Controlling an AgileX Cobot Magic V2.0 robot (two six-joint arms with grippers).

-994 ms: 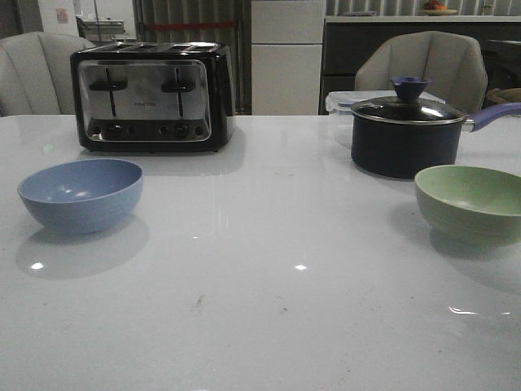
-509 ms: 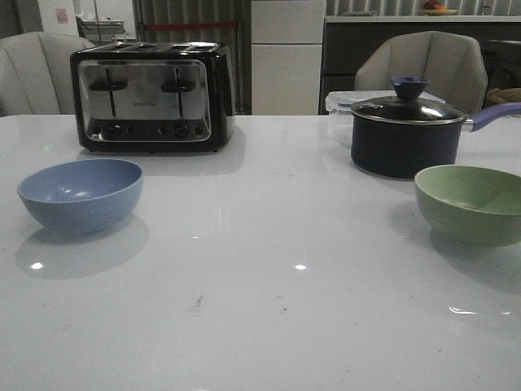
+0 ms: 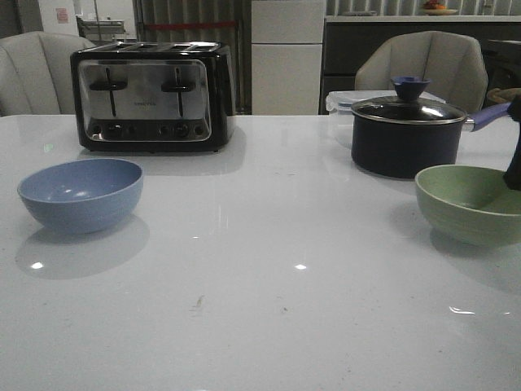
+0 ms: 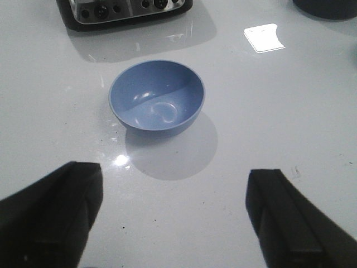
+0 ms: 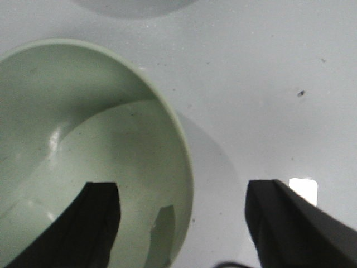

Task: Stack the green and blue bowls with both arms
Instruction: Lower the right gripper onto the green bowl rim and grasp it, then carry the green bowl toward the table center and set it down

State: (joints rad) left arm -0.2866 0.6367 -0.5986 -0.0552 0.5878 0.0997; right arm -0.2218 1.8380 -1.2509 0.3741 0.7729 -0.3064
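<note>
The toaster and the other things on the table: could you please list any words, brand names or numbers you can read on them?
Toaster: a small brand mark sits between the levers on its steel front, too small and blurred to read.
Toaster buttons along its base: no legible markings.
Blue bowl, green bowl, saucepan: no text visible.
Poster on the back wall: unreadable.

You see a dusty blue bowl [image 3: 80, 193], a pale green bowl [image 3: 470, 202], a navy saucepan [image 3: 404, 138], and a black-and-silver toaster [image 3: 151, 96] on a glossy white table [image 3: 269, 293].

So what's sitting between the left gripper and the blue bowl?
Nothing: the left wrist view shows only bare table between the left gripper and blue bowl.
</note>
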